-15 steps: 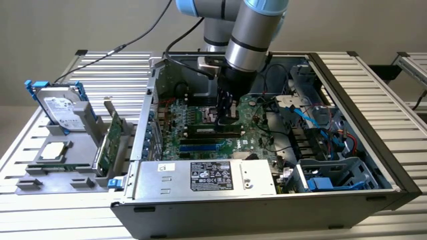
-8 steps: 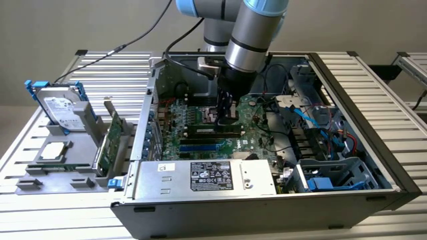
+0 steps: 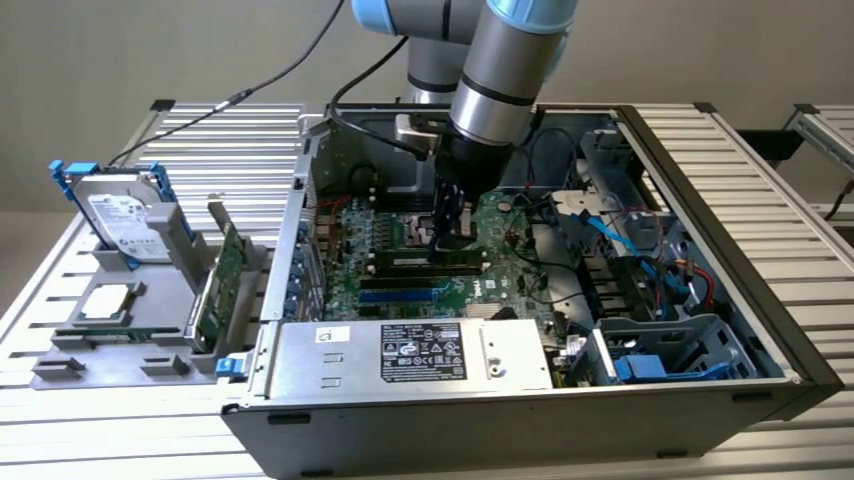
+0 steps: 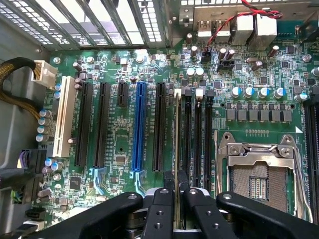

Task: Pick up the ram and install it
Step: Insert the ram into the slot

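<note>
Here the gripper [image 4: 177, 201] is closed narrowly on the ram [image 4: 177, 139], pinching its thin upper edge. The stick hangs edge-on directly below the jaws, over the black memory slots [image 4: 198, 142] on the motherboard [image 4: 119, 149]. Light, stiff and likely fragile, it seems best held mid-length by its edges.

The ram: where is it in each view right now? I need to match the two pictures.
Wrist view: the ram stands edge-on as a thin strip at the black memory slots, clamped in the gripper.
Exterior view: it sits under the gripper, mid-motherboard; I cannot tell the stick itself apart there.
Shared landmark: the blue expansion slot, near the memory slots.
</note>
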Controlling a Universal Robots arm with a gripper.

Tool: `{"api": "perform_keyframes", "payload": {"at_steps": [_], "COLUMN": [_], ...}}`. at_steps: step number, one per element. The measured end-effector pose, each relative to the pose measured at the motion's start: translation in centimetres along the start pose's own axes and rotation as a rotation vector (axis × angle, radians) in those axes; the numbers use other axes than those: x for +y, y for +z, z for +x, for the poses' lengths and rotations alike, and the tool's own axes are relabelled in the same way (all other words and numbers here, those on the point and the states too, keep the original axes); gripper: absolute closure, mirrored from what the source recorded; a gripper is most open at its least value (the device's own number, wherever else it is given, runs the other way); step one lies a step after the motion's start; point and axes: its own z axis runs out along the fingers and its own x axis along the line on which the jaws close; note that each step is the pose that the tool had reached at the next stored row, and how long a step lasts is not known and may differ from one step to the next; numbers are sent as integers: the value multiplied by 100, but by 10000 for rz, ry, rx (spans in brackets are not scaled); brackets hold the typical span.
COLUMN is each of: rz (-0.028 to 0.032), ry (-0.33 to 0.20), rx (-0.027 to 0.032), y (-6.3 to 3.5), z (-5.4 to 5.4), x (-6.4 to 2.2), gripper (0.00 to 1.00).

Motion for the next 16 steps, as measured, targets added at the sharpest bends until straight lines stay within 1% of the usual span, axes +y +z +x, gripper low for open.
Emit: {"api": "perform_keyframes", "payload": {"at_steps": [16], "rz": [-46], "ry": [240], "rx": [-53], "y": [28], "z": [-4], "x": [-7], "gripper": [86]}}
